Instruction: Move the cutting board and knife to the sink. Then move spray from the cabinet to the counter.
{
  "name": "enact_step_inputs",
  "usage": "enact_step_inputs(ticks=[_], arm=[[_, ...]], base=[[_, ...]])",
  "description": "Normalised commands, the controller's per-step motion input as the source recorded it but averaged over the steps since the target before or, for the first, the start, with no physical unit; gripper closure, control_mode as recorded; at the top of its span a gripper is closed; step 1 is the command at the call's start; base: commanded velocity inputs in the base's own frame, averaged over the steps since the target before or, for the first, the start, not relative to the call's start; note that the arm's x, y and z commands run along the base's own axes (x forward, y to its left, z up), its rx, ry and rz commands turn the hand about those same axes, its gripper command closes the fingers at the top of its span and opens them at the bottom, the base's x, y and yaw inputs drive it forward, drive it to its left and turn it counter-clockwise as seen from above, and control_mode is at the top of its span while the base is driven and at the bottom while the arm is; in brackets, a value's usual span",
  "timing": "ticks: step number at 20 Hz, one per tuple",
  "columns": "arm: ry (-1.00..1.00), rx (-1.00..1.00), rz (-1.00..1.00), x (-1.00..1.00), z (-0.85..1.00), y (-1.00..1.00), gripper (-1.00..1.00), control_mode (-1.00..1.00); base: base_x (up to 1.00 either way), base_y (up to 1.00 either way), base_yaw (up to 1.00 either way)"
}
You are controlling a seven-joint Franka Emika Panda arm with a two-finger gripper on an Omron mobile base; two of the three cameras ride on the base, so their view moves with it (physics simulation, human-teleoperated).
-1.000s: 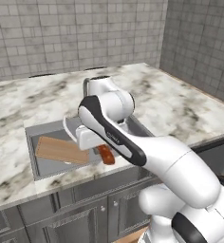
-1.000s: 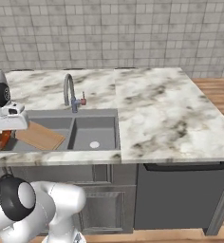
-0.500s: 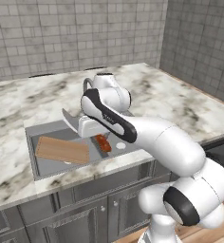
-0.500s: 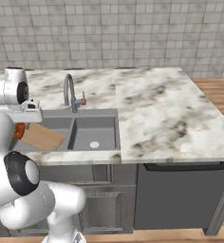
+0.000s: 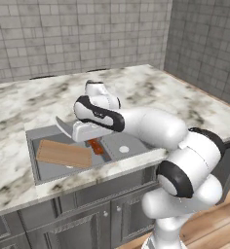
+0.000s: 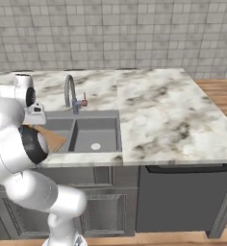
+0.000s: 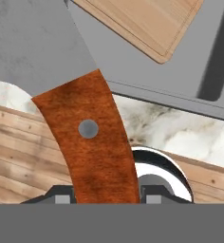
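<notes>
Knife [image 7: 92, 147] sits clamped in the claw [image 7: 104, 197]: hand view shows the reddish-brown handle w/ its grey rivet rising straight up between the two dark finger tips, the broad silver blade spreading off toward the upper left. Claw closed on the handle, fingers hugging both sides. In the left base view a bit of the reddish handle [image 5: 95, 146] peeks out under the white hand, over the sink [image 5: 39, 172], near the divider between the two basins.

Cutting board [image 5: 64, 153] lies in the left basin of the sink, tilted, one edge riding up toward the basin's rim; light-brown wood, rounded corners. Right base view catches one corner of it [image 6: 53, 140] poking out from behind the arm. Hand view shows a corner of the board [image 7: 147, 23] at the top, against grey steel.

Right basin holds the round drain [image 6: 95, 146]; curved silver faucet [image 6: 69, 91] stands behind the sink at the back rim. Worktop [image 6: 158, 110] in white marble w/ grey-brown veining runs around the sink on all sides. The blade tip touches neither the board nor the basin wall; the left base view shows it apart, but the arm hides that spot in the right base view.
</notes>
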Motion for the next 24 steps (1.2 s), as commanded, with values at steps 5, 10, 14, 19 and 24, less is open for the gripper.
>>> enact_step_inputs(ticks=[5, 10, 14, 19, 24], arm=[[0.00, 0.03, 0.01, 0.41, -0.48, 0.15, 1.00, -1.00], [0.00, 0.04, 0.00, 0.40, -0.42, 0.31, 1.00, -1.00], [0.00, 0.02, 0.00, 0.60, -0.35, 0.32, 1.00, -1.00], [0.00, 0.00, -0.03, 0.58, -0.35, 0.26, 1.00, -1.00], [0.00, 0.00, -0.04, 0.50, -0.37, 0.17, 1.00, -1.00]], base=[[0.00, 0.00, 0.00], [0.00, 0.00, 0.00], [0.00, 0.00, 0.00], [0.00, 0.00, 0.00], [0.00, 0.00, 0.00]])
